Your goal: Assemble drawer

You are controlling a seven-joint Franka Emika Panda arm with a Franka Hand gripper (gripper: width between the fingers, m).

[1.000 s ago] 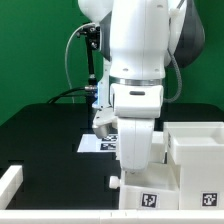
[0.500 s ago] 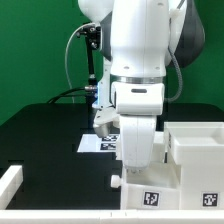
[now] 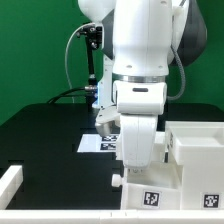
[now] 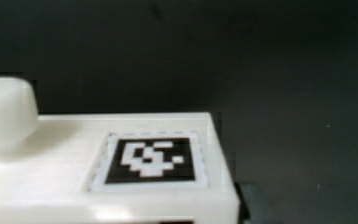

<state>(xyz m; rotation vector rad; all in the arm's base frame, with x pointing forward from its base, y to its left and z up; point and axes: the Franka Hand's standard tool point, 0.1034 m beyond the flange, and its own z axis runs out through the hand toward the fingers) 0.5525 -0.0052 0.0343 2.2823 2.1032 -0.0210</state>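
Note:
A low white tray box (image 3: 150, 192) with a black-and-white tag stands at the front of the black table. A small round knob (image 3: 120, 179) sticks out on its side towards the exterior view's left. The large white casing (image 3: 197, 148) stands right beside it, on the exterior view's right. My gripper (image 3: 141, 166) is straight down on the tray box, and its fingers are hidden behind the hand. The wrist view shows the tray box (image 4: 87, 195) very close, with its tag (image 4: 153, 158) and its knob (image 4: 2, 112). No fingertips show there.
The marker board (image 3: 97, 144) lies flat behind the arm. A long thin white bar (image 3: 10, 184) lies at the front on the exterior view's left. The arm's body hides the middle of the table.
The arm has shifted slightly towards the exterior view's right. The tray box under it has barely moved.

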